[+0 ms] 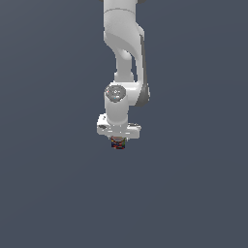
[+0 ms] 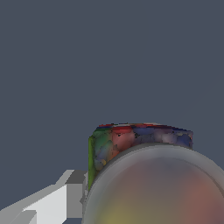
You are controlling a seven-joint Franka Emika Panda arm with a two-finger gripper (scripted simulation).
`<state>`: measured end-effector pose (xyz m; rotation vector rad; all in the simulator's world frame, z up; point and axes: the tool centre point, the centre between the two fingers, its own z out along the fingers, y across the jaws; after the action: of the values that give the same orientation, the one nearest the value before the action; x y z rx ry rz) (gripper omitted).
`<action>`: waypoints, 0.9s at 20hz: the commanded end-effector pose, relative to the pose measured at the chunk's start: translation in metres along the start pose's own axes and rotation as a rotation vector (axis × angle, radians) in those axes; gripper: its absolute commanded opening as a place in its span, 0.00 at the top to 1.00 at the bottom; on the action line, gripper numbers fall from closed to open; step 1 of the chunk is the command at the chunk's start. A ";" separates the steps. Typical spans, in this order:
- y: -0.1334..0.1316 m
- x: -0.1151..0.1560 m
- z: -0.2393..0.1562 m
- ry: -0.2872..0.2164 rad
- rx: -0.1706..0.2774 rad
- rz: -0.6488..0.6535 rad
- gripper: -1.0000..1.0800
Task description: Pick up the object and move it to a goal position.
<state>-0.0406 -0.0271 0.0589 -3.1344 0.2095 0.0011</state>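
Observation:
The object (image 1: 118,143) is a tiny dark can with red, blue and green label marks. In the exterior view it sits directly under the white hand of my gripper (image 1: 118,140), which points straight down. The can is narrower than the hand. In the wrist view the can (image 2: 131,144) fills the lower part of the picture, with its greyish top very close to the camera. One white finger (image 2: 65,197) lies against the can's green side. The other finger is hidden. The gripper looks shut on the can.
A plain dark grey surface (image 1: 193,193) spreads all around. The white arm (image 1: 123,43) rises above the gripper to the top of the exterior view. No goal marker shows.

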 end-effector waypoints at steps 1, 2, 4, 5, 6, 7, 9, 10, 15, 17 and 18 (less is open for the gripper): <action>0.000 0.001 0.001 0.001 0.000 0.000 1.00; 0.000 0.001 0.001 0.001 0.000 0.000 1.00; 0.000 0.000 0.000 0.000 0.000 0.000 1.00; -0.001 0.001 -0.001 0.000 0.000 0.000 1.00; -0.002 0.001 -0.002 0.000 0.000 0.000 1.00; -0.003 0.002 -0.003 0.000 0.000 0.000 1.00; -0.007 0.005 -0.008 0.000 0.000 0.000 1.00; -0.009 0.007 -0.010 0.000 0.000 0.000 1.00; -0.027 0.019 -0.030 0.000 0.000 0.000 1.00; -0.036 0.026 -0.041 0.000 -0.001 0.000 1.00; -0.041 0.030 -0.046 0.000 -0.001 0.000 1.00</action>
<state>-0.0130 0.0033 0.0952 -3.1351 0.2099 0.0069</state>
